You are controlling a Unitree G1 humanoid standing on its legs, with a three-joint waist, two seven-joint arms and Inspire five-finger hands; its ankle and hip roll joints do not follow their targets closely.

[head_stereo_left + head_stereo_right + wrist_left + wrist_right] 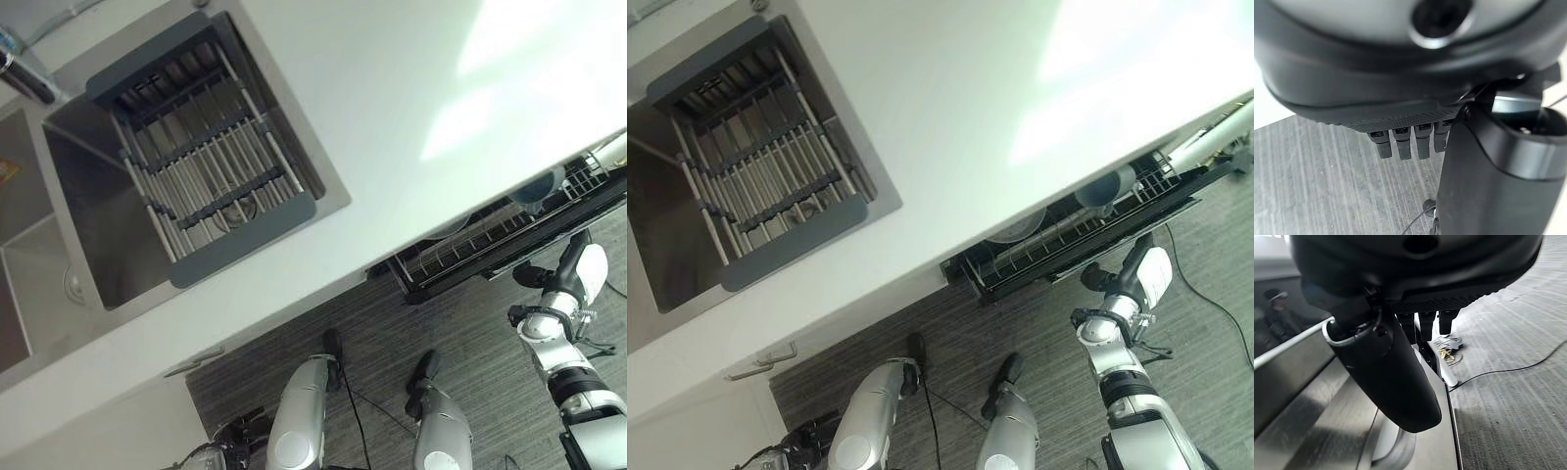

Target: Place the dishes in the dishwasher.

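Observation:
The dishwasher's dark wire rack (470, 257) is pulled out from under the white counter (392, 108). A blue-grey bowl (1105, 186) and a pale plate (1017, 230) stand in it. My right hand (1138, 272) hangs just in front of the rack's outer edge, fingers straight, holding nothing. In the right wrist view its fingers (1426, 323) point down beside a steel dishwasher panel (1308, 401). My left hand (233, 438) is low beside the cabinet front, and its fingers (1403, 143) hang relaxed over the grey floor with nothing in them.
A steel sink (83, 220) is set in the counter, with a grey roll-up drying rack (201, 162) lying across it and a faucet (27, 80) at its far corner. A cabinet handle (764, 364) shows below the counter edge. Grey carpet (382, 333) lies in front.

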